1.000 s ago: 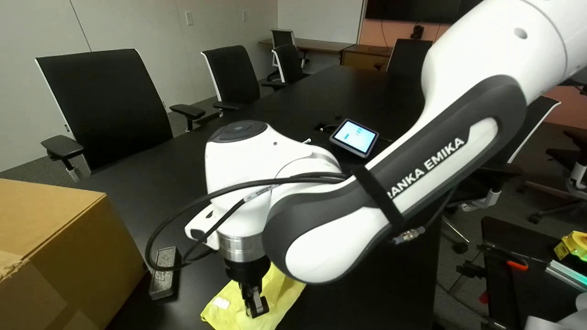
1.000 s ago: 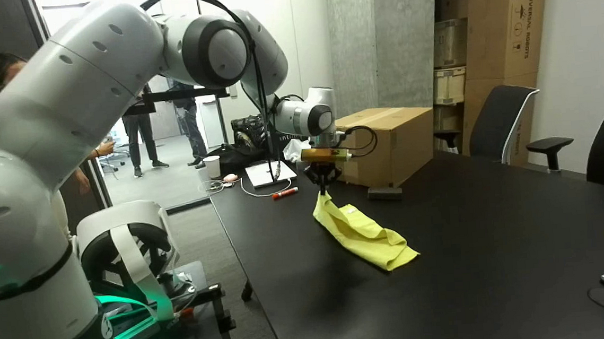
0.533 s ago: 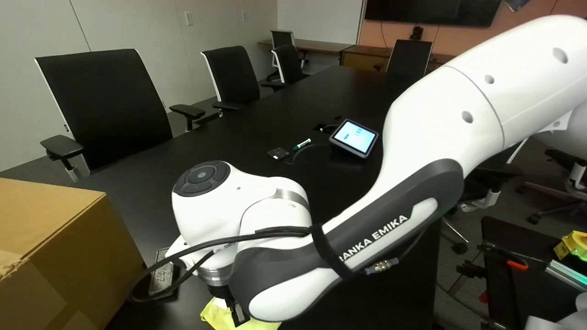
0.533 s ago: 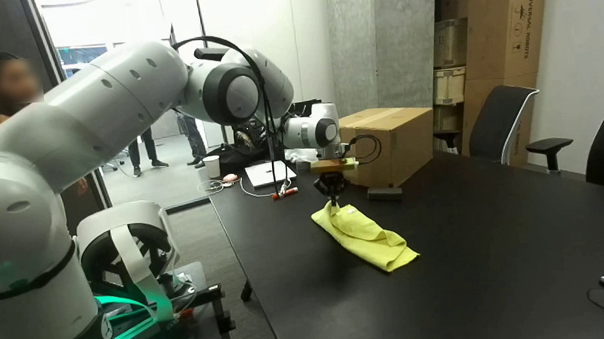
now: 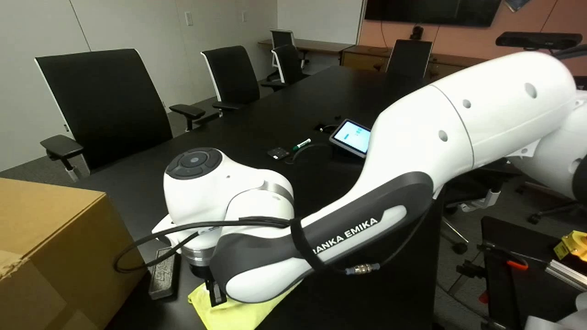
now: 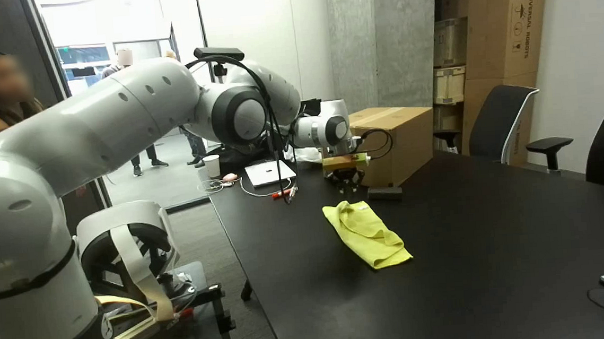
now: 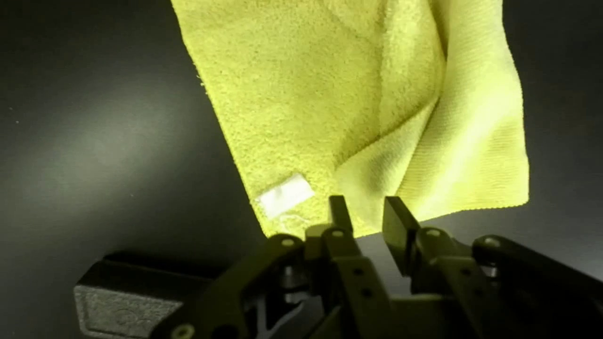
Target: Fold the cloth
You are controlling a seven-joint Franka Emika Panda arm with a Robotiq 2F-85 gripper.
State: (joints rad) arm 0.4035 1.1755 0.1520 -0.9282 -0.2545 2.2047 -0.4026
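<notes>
Hovers at the end of the white robot arm [image 6: 102, 119] with both fingers [image 7: 398, 230] of the gripper [image 7: 369, 212] parted by a modest gap, pointing to 12 o'clock in the wrist view. Shows some of the cloth [image 7: 282, 108] through that gap. In an exterior view, hangs just above one end of the cloth, apart from it, with a strip of black table [image 6: 473, 264] between and most of the cloth toward 5 o'clock.

As for the cloth: lies on the table, bright yellow, creased, spreading from the fingers' ends toward 12 o'clock in the wrist view. Carries a white label [image 7: 285, 195] just past 9 o'clock of the fingers' ends. Runs into a smoother, ribbed strip [image 7: 490, 155] at 2 o'clock, beside a doubled-over corner [image 7: 386, 169] at 1 o'clock.

Next outward, at 8 o'clock in the wrist view: a black block [image 7: 127, 306], partly hidden by the gripper and apart from the cloth. In an exterior view, just beyond that block, at about 2 o'clock from the gripper: a brown cardboard box [image 6: 406, 146]. At 9 o'clock there: a red marker [image 6: 281, 193]. Between 9 and 10 o'clock: a silver laptop [image 6: 267, 173] and, farther out, a white cup [image 6: 212, 165]. In an exterior view, at about 1 o'clock from the gripper: a green-capped marker [image 5: 301, 145] and, partly hidden by the arm, a lit tablet [image 5: 351, 136].
</notes>
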